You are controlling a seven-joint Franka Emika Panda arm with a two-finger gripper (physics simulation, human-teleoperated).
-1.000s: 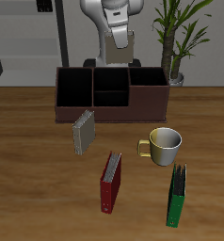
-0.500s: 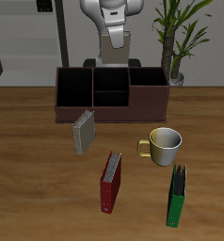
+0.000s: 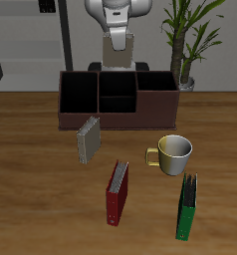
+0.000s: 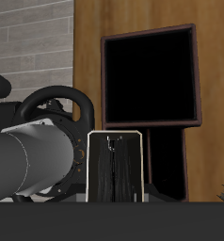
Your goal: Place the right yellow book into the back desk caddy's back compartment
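Note:
The right yellow book [image 3: 88,139], small with a grey-tan cover, is held in my gripper behind the back desk caddy [image 3: 118,121]. The caddy is a long dark reddish-brown box with four black-lined bays. Its back compartment [image 3: 118,92] is the back middle bay and is empty. My gripper [image 3: 118,62] hangs high behind the caddy, holding the book. The wrist view shows the caddy's rim [image 4: 197,75] and a black bay [image 4: 150,80]; I cannot tell which bay it is. The book is in the wrist view.
A yellow-white mug [image 3: 173,153] stands in front of the caddy. A red book [image 3: 118,191] and a green book [image 3: 188,206] stand nearer the table's front edge. A potted plant [image 3: 186,45] stands behind the caddy's end.
My gripper has moved slightly left behind the caddy. Nothing on the table has moved.

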